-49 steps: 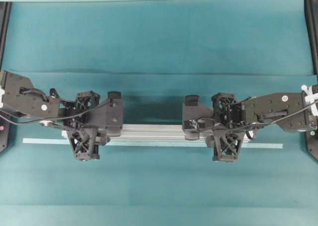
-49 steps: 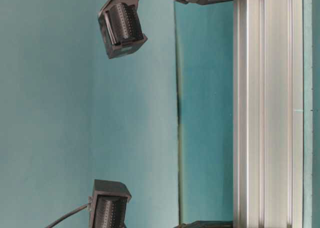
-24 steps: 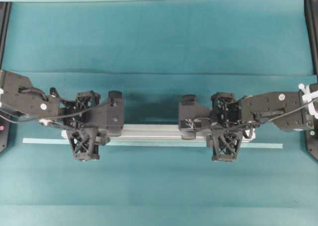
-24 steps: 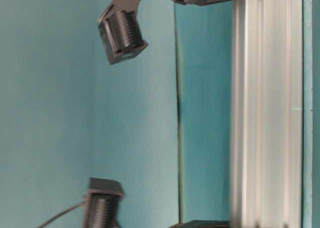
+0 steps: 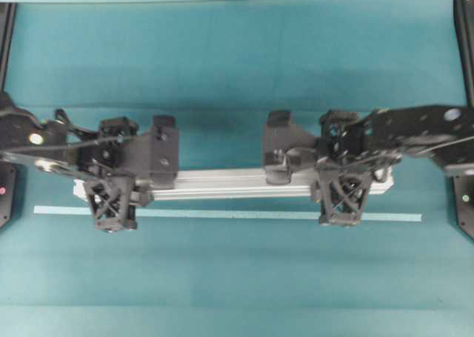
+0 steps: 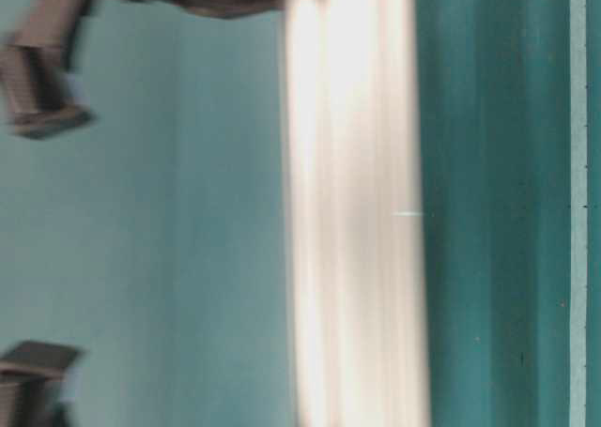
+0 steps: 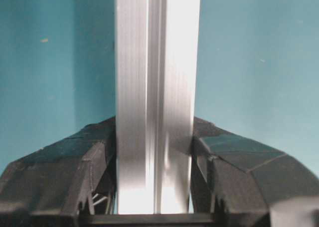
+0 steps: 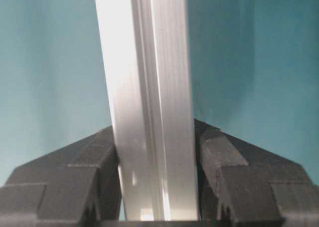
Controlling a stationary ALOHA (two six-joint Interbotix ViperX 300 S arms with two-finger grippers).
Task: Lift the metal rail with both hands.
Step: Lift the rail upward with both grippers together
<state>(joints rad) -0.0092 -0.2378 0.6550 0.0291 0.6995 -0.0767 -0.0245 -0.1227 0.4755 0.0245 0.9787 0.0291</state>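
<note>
The metal rail [image 5: 222, 184] is a long silver grooved bar held level above the teal table, apart from the pale tape strip [image 5: 222, 214]. My left gripper [image 5: 111, 185] is shut on its left end and my right gripper [image 5: 342, 178] on its right end. In the left wrist view the rail [image 7: 157, 87] runs up between the black fingers [image 7: 94, 157] of the gripper [image 7: 155, 154], pressed on both sides. The right wrist view shows the rail [image 8: 147, 87] clamped the same way in the gripper [image 8: 155, 159]. In the table-level view the rail [image 6: 352, 211] is blurred.
The tape strip lies flat on the cloth in front of the rail and also shows in the table-level view [image 6: 577, 211]. Black frame posts [image 5: 463, 26] stand at the table's side edges. A fold line [image 5: 237, 109] crosses the teal cloth behind the arms.
Both arms have risen with the rail clamped. The rail has left the table, looks larger from overhead, and has moved away from the tape strip.
</note>
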